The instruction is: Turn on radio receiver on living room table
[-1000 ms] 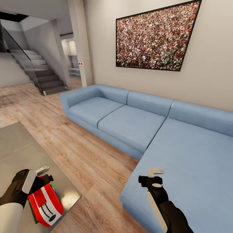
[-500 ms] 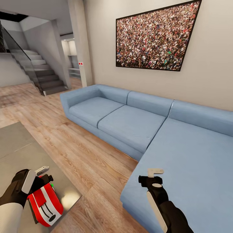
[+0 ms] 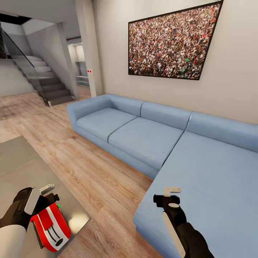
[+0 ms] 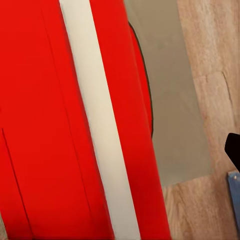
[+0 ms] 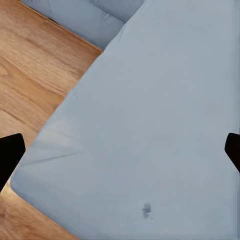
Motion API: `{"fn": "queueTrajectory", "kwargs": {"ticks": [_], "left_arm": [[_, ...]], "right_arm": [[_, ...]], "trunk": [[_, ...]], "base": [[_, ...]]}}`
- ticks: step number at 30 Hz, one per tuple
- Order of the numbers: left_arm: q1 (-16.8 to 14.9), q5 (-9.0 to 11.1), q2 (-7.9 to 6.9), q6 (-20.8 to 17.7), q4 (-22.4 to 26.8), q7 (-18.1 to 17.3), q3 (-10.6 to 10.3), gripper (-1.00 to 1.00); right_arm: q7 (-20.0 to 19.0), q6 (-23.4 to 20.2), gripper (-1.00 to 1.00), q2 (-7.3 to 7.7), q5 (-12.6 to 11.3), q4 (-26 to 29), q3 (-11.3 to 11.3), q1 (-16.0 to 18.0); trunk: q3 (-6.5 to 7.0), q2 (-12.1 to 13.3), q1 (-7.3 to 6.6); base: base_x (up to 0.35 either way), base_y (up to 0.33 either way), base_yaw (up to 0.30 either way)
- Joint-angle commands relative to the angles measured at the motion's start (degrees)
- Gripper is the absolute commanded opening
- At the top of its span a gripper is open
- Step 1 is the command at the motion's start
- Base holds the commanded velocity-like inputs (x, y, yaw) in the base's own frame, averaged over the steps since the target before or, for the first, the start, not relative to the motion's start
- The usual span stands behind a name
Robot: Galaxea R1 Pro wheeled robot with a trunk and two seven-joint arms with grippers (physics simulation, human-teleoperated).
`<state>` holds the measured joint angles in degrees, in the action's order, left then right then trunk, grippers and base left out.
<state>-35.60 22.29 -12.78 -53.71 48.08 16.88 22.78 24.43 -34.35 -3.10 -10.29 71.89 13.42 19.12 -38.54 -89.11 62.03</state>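
So the low grey matte table [image 3: 21, 172] sat at the far left of the head view, and the glossy red radio receiver with white stripes [image 3: 50, 225] was lying on it right by the table's near corner, tipped a bit off level. The left end effector [image 3: 48, 195] was on top of the radio's far end, touching it or very close, but I honestly couldn't tell if its fingers were spread or closed, too much was hidden. From the left wrist camera the radio's red shell [image 4: 45, 125] and one white stripe were right up against the lens, with the grey table edge [image 4: 175, 110] and wood floor beside it.

Right of the table ran the light wood plank floor [image 3: 89, 168], then the big light-blue L-shaped sofa [image 3: 150, 139]. The right end effector [image 3: 172, 195] hovered over the sofa's near section, well apart from the table, holding nothing. In the right wrist camera its two dark fingertips [image 5: 10, 155] sat wide apart with only blue cushion [image 5: 150, 125] between them.

Above the sofa hung a black-framed crowd photograph [image 3: 172, 41] on the beige wall.
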Motion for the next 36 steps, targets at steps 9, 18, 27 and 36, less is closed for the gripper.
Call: {"fn": "queueTrajectory", "kwargs": {"ticks": [9, 18, 27, 36], "left_arm": [[0.00, 0.03, -0.04, 0.00, 0.00, 0.02, -0.01, 1.00], [0.00, 0.03, 0.05, 0.00, 0.00, 0.07, 0.04, 1.00], [0.00, 0.03, 0.04, 0.00, 0.00, 0.08, 0.07, 1.00], [0.00, 0.03, 0.04, 0.00, 0.00, 0.08, 0.18, 1.00]], "right_arm": [[0.00, 0.03, 1.00, 0.01, -0.04, 0.00, 0.00, -0.01], [0.00, 0.00, 1.00, -0.02, -0.05, 0.00, 0.01, -0.03], [0.00, -0.01, 1.00, 0.00, -0.01, 0.00, 0.01, 0.00], [0.00, -7.52, 1.00, -0.09, 0.28, 0.09, 0.03, 0.00]], "trunk": [[1.62, 3.62, -1.98], [3.24, 7.23, -3.96], [4.85, 10.84, -5.94], [6.47, 14.45, -7.91]], "base": [[0.000, 0.000, 0.000], [0.000, 0.000, 0.000], [0.000, 0.000, 0.000], [0.000, 0.000, 0.000]]}}
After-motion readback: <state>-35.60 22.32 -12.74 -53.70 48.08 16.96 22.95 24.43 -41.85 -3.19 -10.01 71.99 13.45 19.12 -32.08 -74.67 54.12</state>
